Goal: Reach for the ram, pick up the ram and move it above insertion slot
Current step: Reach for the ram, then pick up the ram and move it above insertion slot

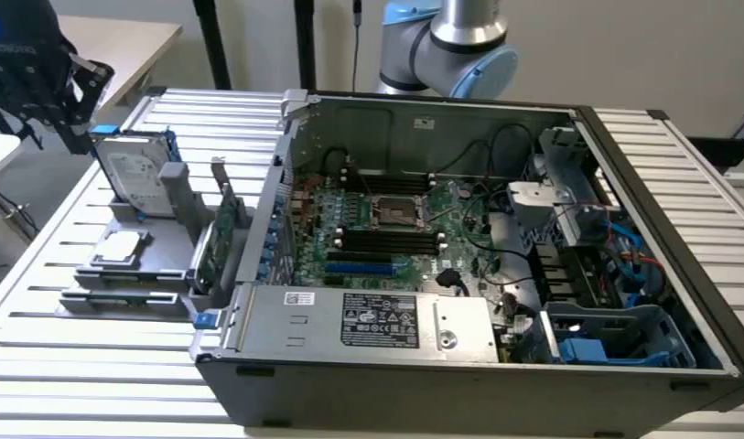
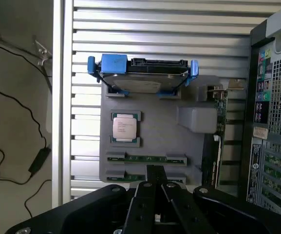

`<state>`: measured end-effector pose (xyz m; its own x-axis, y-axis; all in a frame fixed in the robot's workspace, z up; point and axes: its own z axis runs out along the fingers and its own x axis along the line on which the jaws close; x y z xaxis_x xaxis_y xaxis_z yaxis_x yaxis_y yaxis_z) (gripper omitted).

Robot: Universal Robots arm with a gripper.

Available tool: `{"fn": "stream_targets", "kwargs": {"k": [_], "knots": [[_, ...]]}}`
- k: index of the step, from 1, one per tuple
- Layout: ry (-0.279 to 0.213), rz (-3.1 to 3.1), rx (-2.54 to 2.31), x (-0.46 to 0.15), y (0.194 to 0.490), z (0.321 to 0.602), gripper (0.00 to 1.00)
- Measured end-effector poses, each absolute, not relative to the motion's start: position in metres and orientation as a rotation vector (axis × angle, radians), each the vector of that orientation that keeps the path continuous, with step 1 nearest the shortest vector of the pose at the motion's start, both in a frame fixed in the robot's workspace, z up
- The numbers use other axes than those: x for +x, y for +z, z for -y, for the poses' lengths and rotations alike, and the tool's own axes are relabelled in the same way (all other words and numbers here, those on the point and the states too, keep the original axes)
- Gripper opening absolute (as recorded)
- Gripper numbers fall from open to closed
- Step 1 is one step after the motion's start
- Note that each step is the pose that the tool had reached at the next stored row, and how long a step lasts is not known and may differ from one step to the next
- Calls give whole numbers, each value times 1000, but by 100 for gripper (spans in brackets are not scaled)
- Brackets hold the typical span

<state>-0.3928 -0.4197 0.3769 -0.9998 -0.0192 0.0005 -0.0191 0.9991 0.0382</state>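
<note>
Claw (image 2: 155, 171) is pinched fully shut on nothing, hanging over the ram end of the grey holder (image 2: 150, 136) on the slatted bench (image 2: 130, 44). The ram (image 2: 145, 158) sits edge-up in a holder slot just past the fingertips, with a 2nd stick (image 2: 123, 176) in the slot beside it and the CPU (image 2: 125, 128) right behind. For the reach I'd open before dropping, centre on the stick's length, square the jaws across its thin faces, and stay clear of the CPU.

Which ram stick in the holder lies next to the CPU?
The inner ram stick, right beside the CPU; the outer ram stick lies along the edge of the holder, partly hidden by the gripper.
</note>
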Motion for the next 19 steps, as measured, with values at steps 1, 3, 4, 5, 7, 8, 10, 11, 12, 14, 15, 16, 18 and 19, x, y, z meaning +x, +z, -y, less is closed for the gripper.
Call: {"fn": "stream_targets", "kwargs": {"k": [1, 3, 4, 5, 7, 8, 10, 11, 12, 14, 15, 16, 18, 19], "knots": [[-60, 3140, 30, -393, 377, 420, 11], [-60, 3140, 30, -393, 377, 421, 11], [-60, 3140, 30, -393, 377, 423, 11], [-60, 3140, 30, -393, 376, 426, 11], [-61, 3140, 30, -393, 376, 435, 11], [-60, 3140, 30, -393, 375, 440, 11], [-60, 3140, 30, -393, 374, 449, 11], [-60, 3140, 30, -393, 373, 453, 11], [-60, 3140, 30, -393, 371, 458, 11], [-60, 3140, 30, -393, 368, 467, 11], [-61, 3140, 30, -393, 366, 471, 11], [-60, 3140, 30, -393, 364, 476, 11], [-60, 3140, 30, -393, 360, 485, 11], [-60, 3140, 30, -392, 358, 490, 11]]}}
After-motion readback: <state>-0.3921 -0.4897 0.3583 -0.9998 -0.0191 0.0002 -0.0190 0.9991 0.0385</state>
